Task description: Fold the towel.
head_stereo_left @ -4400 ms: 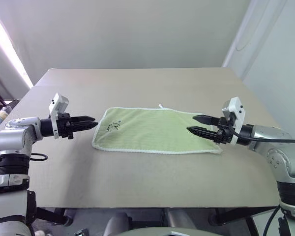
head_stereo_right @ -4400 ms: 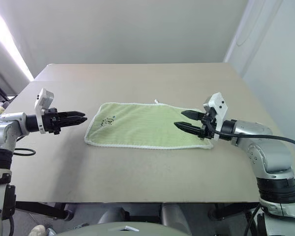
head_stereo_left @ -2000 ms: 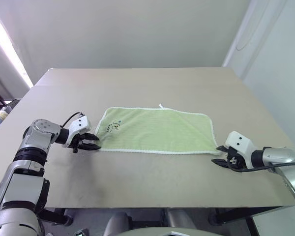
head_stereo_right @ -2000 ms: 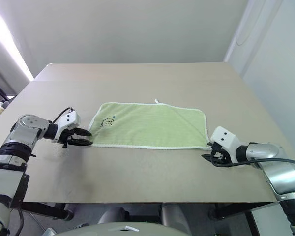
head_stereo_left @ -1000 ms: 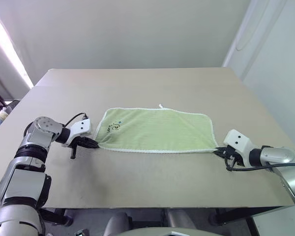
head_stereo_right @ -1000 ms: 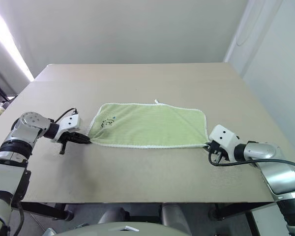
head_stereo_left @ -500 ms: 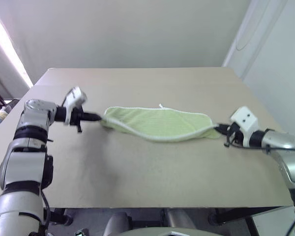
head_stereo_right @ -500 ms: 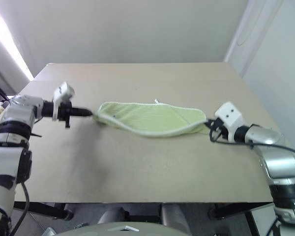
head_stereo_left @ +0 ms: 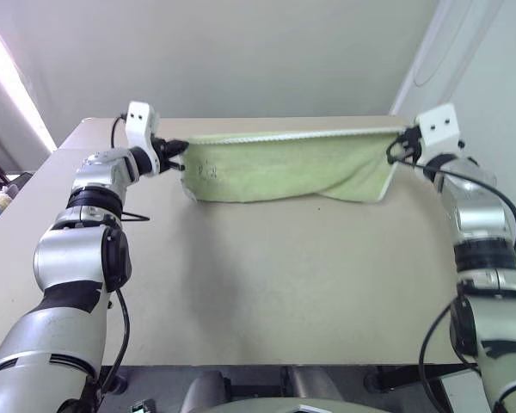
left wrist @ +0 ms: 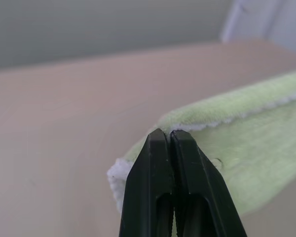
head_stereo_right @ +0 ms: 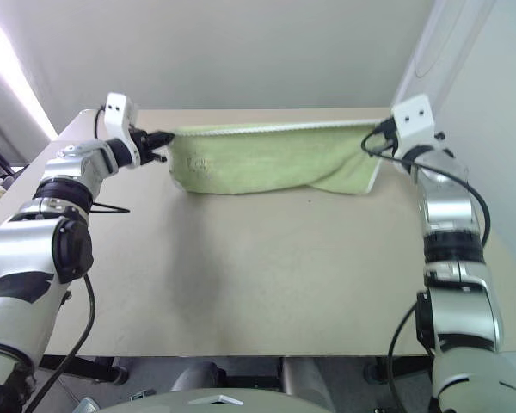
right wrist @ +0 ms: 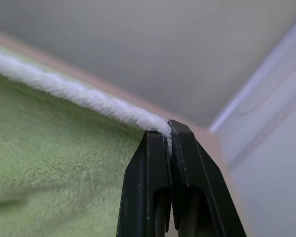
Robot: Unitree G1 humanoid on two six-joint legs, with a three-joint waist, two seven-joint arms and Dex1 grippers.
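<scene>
looks like a lab or test room: bare grey walls (head_stereo_left: pixel 241 52), plain beige table (head_stereo_left: pixel 267 275), robot arms, a window strip (head_stereo_left: pixel 13 82) at left.

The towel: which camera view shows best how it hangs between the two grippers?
The left eye view: the whole towel hangs stretched between the left gripper and right gripper, both shut on its top corners. The right eye view shows the same. Each wrist view shows just one pinched corner and nearby cloth.
</scene>
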